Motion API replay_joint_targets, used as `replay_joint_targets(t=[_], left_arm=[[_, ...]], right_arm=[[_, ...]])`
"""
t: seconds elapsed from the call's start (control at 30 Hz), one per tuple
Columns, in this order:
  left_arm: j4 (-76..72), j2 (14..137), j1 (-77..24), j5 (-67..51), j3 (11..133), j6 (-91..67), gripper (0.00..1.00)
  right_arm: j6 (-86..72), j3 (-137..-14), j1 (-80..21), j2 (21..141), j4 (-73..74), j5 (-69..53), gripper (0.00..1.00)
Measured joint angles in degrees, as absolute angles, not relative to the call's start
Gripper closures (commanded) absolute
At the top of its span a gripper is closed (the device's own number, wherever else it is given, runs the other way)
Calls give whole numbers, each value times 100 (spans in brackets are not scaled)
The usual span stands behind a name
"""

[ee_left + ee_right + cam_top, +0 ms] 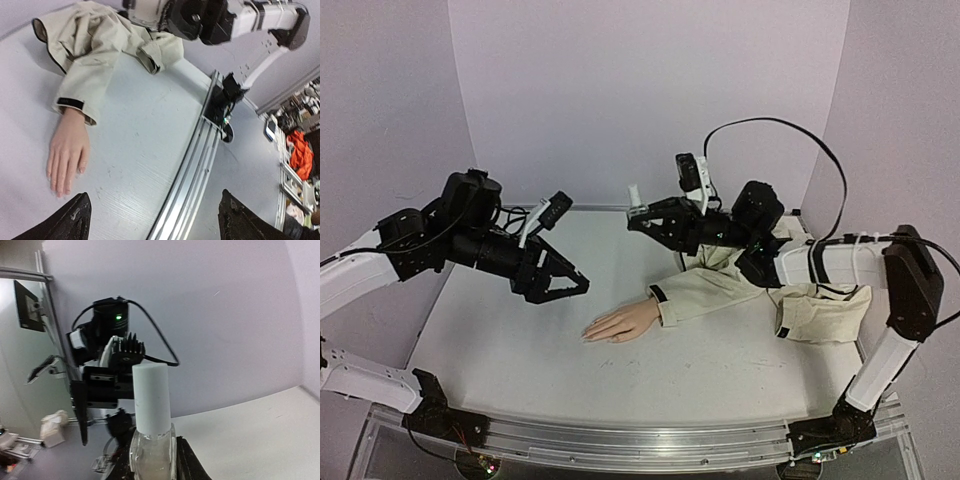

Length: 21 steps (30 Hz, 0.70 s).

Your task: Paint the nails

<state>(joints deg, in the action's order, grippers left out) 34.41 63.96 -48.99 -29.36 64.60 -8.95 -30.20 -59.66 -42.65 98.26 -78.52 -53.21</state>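
Note:
The pale mannequin hand (623,322) lies palm down mid-table, coming out of a beige sleeve (715,288). Its nails (588,336) point left and are too small to make out. The hand also shows in the left wrist view (67,150), with the nails (58,189) at the fingertips. My left gripper (576,285) hovers open and empty above and left of the hand; in its own view (152,205) the jaws stand wide apart. My right gripper (642,216) is raised over the back of the table, shut on a small clear bottle (151,457) with a white cap (151,397).
An aluminium rail (640,442) runs along the table's near edge and shows in the left wrist view (192,162). Plain walls close the back and sides. The rest of the beige garment (825,312) lies bunched at the right under my right arm.

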Motion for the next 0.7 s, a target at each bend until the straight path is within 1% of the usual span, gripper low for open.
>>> replay_joint_targets(t=[0.07, 0.17, 0.3, 0.33, 0.37, 0.5, 0.53, 0.63, 0.7], left_arm=[[3221, 6132, -4895, -2510, 6423, -1212, 10], [2740, 5933, -4895, -1776, 6423, -1706, 11], [2060, 6069, -4888, -1120, 6442, -2239, 8], [1931, 6143, -4882, -1020, 6455, -2287, 7], [1848, 6274, -4882, -893, 6521, -2397, 8], [1557, 6676, -4882, -620, 6694, -2604, 14], [1494, 6733, -4882, -572, 6698, -2648, 17], [1339, 6816, -4882, -532, 6700, -2775, 28], [1232, 6849, -4882, -537, 6707, -2849, 41]], right_arm=[[-2364, -5955, -4324, 9413, -7249, -4637, 100], [-1476, -5964, -4587, 9000, -6423, -3179, 100], [-596, -5994, -5280, 8949, -5596, -1129, 100], [-469, -5994, -5419, 8973, -5461, -786, 100], [-307, -5999, -5623, 9015, -5312, -285, 100], [-14, -6084, -6075, 9236, -5024, 805, 100], [43, -6119, -6156, 9303, -4980, 1057, 100], [217, -6215, -6285, 9437, -4897, 1459, 100], [331, -6307, -6353, 9522, -4880, 1636, 100]])
